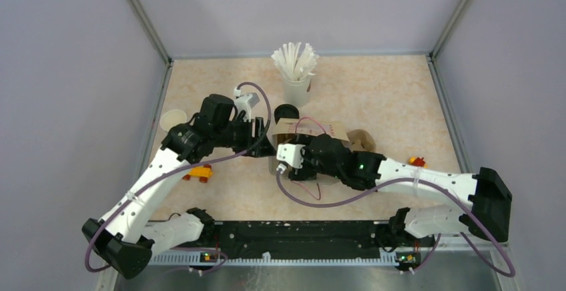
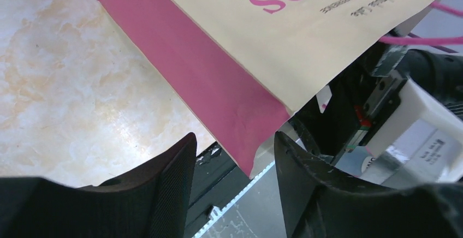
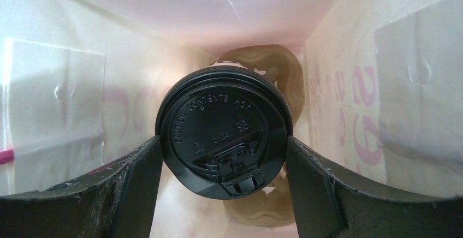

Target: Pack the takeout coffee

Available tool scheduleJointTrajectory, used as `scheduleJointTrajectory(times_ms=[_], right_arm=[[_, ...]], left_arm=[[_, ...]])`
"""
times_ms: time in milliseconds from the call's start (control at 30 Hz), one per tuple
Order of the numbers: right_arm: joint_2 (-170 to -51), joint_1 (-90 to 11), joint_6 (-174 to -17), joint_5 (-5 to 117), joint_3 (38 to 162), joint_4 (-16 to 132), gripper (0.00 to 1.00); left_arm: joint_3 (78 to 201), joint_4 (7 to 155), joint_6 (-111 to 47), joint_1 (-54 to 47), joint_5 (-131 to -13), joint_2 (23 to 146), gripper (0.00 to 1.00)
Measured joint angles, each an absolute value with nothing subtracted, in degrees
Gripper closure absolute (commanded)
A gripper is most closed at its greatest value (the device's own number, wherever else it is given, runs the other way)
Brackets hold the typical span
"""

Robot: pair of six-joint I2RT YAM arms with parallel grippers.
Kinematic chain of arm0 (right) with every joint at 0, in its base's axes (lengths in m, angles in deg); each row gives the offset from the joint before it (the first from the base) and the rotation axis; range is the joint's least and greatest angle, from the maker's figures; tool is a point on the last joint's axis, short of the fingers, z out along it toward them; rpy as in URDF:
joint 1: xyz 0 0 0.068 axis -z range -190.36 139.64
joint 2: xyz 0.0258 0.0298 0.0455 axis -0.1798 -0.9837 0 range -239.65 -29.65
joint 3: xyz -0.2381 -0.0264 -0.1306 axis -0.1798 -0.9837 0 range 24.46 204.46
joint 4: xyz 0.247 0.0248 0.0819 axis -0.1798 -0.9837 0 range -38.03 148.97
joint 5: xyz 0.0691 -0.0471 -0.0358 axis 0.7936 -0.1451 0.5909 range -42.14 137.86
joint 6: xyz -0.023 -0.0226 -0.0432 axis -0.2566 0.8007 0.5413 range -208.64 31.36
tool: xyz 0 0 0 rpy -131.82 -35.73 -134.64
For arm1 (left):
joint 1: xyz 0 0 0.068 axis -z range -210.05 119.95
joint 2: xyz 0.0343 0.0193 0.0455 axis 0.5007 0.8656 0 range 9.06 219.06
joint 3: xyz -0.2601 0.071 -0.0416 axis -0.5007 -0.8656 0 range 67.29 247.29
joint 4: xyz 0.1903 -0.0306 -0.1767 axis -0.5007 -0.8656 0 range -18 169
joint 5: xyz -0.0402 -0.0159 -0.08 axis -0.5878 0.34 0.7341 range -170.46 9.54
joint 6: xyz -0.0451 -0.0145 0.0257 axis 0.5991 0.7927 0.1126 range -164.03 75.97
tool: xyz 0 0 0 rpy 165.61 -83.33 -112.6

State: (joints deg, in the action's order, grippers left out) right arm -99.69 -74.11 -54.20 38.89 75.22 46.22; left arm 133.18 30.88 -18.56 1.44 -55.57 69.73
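takeout coffee is clamped between the fingers of the right gripper, deep inside the paper bag — left gripper is seen with jaws parted, bag corner just ahead of the gap.

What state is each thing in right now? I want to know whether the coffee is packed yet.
takeout coffee: lid on, upright, inside the bag.
paper bag: open, with the coffee in it.
right gripper: closed on the coffee's lid rim.
left gripper: open, the bag's corner between its fingers.
straw cup: upright, filled with straws.
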Motion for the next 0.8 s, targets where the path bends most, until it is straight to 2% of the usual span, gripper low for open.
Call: scheduleJointTrajectory(times_ms=[333, 433, 633, 800], right_arm=[[-99.67, -75.83, -56.41, 34.63, 72.82, 48.41, 0.34], [-99.67, -75.88, -57.17, 34.08, 72.51, 49.0, 0.34], [-99.69, -76.64, -58.72, 32.68, 71.96, 50.04, 0.35], [-99.01, -76.73, -59.1, 32.05, 70.91, 50.9, 0.34]], left_arm=[[129.88, 32.94, -17.07, 1.44, -55.35, 66.23, 0.34], [128.64, 33.59, -16.9, 1.44, -54.26, 66.56, 0.37], [125.75, 37.66, -15.46, 1.44, -52.47, 66.84, 0.55], [125.47, 38.6, -15.28, 1.44, -51.33, 68.44, 0.8]])
